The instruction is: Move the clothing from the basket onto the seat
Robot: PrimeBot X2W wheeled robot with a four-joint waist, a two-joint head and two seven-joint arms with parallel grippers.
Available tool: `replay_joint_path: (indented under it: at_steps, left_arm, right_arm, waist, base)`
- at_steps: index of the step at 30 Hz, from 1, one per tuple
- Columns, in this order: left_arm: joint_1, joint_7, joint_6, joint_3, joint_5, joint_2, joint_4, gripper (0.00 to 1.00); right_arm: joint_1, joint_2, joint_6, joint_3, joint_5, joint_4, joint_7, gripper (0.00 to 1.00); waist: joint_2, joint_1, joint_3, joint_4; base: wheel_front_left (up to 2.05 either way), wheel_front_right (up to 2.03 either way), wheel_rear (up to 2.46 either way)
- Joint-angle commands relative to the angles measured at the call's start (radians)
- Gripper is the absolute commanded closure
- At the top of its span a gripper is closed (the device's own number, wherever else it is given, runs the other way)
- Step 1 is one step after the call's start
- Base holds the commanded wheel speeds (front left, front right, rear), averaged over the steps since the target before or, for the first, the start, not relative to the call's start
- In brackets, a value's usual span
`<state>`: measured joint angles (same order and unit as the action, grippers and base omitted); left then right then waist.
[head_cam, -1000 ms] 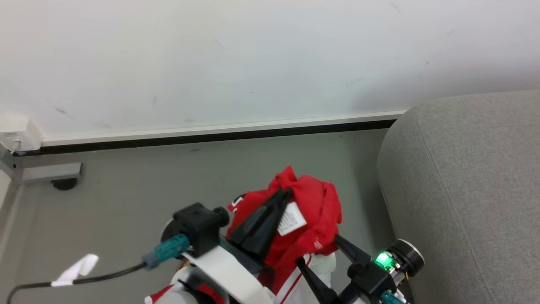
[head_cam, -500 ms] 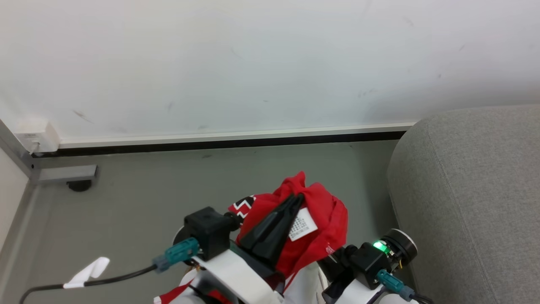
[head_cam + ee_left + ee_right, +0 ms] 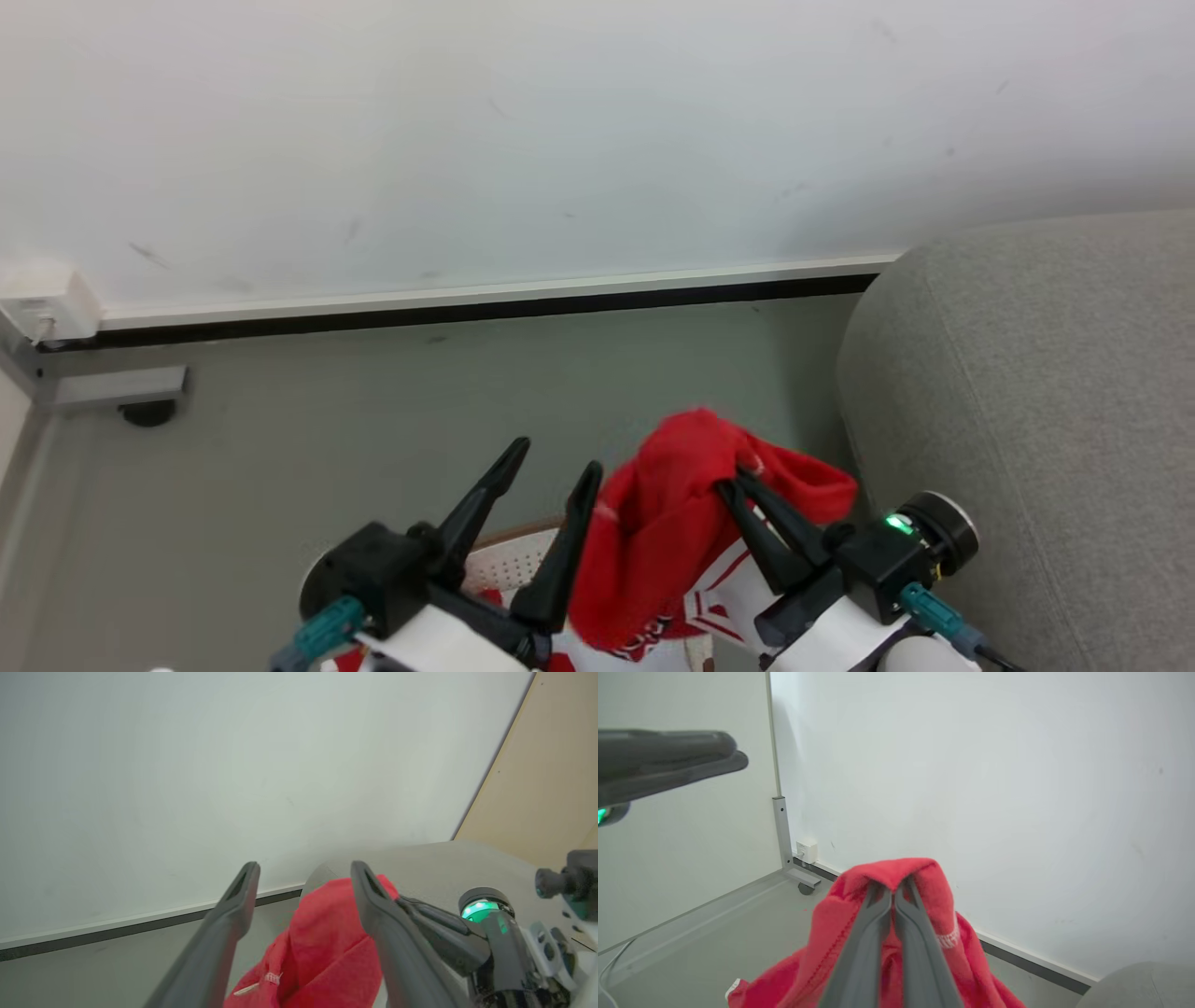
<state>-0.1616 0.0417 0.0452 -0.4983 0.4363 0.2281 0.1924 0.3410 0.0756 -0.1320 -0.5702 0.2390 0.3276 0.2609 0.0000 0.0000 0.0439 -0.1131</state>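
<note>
While the right jaws are clenched on a fold of the clothing (image 3: 653, 541), the red bundle hangs in the air just beside the seat (image 3: 1027, 420), close to its rounded end; whether cloth and seat touch cannot be told. The left jaws stand spread wide and empty, farther from the seat, just beside the hanging cloth. A part of the basket (image 3: 509, 563) shows beneath them over the floor (image 3: 373, 420), farther from the seat than the bundle
</note>
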Motion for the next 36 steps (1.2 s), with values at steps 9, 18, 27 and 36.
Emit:
replay_joint_path:
  at_steps: [9,18,27,36]
  left_arm:
    - [0.071,0.137,0.000,-0.016,-0.079,0.045,-0.109,0.00]
    - [0.049,0.153,-0.017,-0.035,-0.077,0.036,-0.138,0.00]
    - [-0.001,0.126,-0.053,-0.100,-0.100,0.020,-0.134,0.00]
    - [-0.093,0.096,-0.088,-0.140,-0.158,0.044,-0.123,0.00]
  right_arm:
    - [-0.016,0.040,0.002,0.073,-0.008,-0.084,0.002,1.00]
    - [-0.007,0.041,0.002,0.109,0.002,-0.158,0.002,1.00]
    - [-0.016,0.084,0.002,0.176,0.038,-0.247,0.002,1.00]
    - [0.067,0.139,0.002,0.255,0.085,-0.324,0.001,1.00]
  waist:
    - [0.0000,0.0000,0.032,-0.113]
    - [0.0000,0.0000,0.059,-0.281]
    - [0.0000,0.0000,0.107,-0.434]
    - [0.0000,0.0000,0.261,-0.440]
  base:
    - [0.00,0.00,0.00]
    - [0.00,0.00,0.00]
    - [0.00,0.00,0.00]
    - [0.00,0.00,0.00]
